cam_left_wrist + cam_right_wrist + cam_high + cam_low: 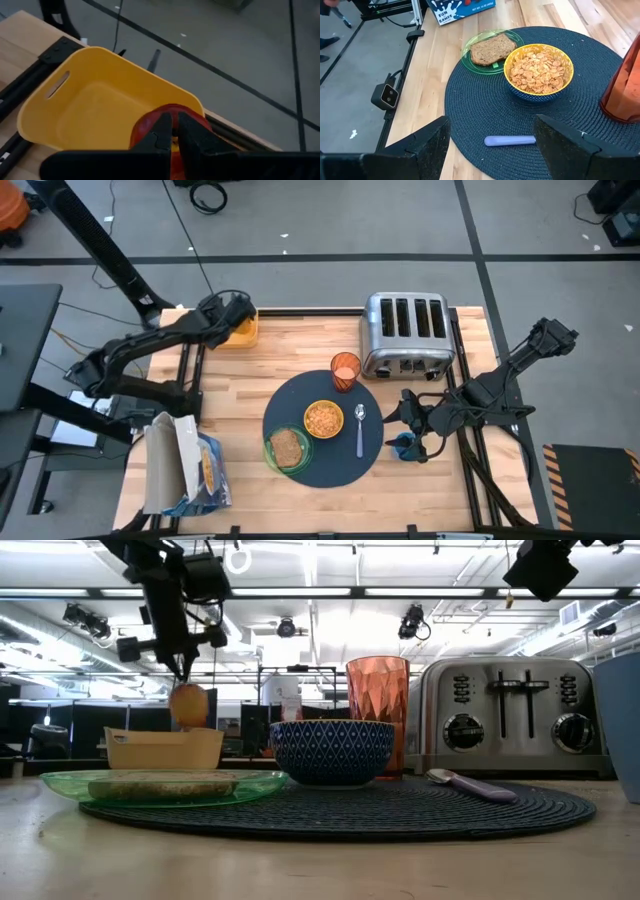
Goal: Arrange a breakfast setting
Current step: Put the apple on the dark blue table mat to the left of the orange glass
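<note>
A wooden bench (240, 380) sits on a grey floor. At its far left corner my left end effector (173, 131) pinches the apple (188, 704), lifted just above the yellow tray (90, 107). I judge the apple firm, smooth and fairly heavy, so it could slip; a hold across its widest part suits it best. Mid-bench, the mat (300, 405) carries the plate (272, 456) with toast (492, 49), the bowl (324, 419), the spoon (510, 141) and the tumbler (345, 370). At the right, my right end effector (490, 145) hangs spread wide beside the mat, near the cup (405, 446).
</note>
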Controlling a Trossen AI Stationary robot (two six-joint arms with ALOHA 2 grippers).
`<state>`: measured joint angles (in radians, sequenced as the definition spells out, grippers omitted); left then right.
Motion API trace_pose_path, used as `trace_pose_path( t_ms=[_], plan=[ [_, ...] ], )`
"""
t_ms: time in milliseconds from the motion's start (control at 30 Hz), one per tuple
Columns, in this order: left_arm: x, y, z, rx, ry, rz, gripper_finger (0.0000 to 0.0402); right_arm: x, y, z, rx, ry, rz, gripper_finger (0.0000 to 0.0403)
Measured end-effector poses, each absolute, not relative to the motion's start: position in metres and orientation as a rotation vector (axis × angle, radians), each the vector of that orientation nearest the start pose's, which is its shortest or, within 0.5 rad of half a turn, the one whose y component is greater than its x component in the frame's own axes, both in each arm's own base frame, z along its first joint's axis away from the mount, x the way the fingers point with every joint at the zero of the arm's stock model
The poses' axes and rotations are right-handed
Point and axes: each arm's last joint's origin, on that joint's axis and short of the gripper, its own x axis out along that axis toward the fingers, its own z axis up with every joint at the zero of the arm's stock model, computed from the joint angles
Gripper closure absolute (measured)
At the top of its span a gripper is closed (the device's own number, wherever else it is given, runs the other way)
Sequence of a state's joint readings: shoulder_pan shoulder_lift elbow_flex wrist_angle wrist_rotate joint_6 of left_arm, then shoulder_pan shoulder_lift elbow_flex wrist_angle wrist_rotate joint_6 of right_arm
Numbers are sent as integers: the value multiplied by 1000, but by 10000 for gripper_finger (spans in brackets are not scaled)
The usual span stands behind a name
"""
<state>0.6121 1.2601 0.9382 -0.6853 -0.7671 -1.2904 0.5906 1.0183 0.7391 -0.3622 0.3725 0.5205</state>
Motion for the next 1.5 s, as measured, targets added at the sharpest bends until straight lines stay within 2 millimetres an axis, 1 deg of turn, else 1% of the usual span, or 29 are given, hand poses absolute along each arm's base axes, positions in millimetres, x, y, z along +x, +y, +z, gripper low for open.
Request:
trace_pose_path(
  t_ms=[167, 367, 600, 733, 867, 1000, 1200, 1333, 1500],
  plan=[
    [190, 134, 268, -853, 144, 1625, 383, 180, 108, 262, 202, 603, 58, 115],
    [208, 105, 275, -848, 141, 1460, 383, 180, 108, 262, 190, 602, 61, 115],
    [228, 62, 274, -818, 177, 1283, 383, 180, 108, 262, 190, 601, 62, 115],
    [238, 38, 275, -809, 158, 1190, 383, 180, 107, 262, 190, 600, 58, 115],
    [247, 18, 273, -809, 144, 1122, 383, 181, 107, 262, 191, 593, 56, 115],
    [258, 1, 265, -792, 161, 1065, 383, 182, 107, 264, 194, 571, 53, 115],
    [282, -18, 244, -788, 175, 1001, 383, 183, 108, 266, 207, 547, 53, 115],
    [294, -26, 229, -774, 193, 989, 383, 183, 108, 266, 211, 553, 69, 115],
    [303, -33, 210, -750, 230, 995, 383, 183, 109, 266, 237, 569, 94, 115]
  ],
)
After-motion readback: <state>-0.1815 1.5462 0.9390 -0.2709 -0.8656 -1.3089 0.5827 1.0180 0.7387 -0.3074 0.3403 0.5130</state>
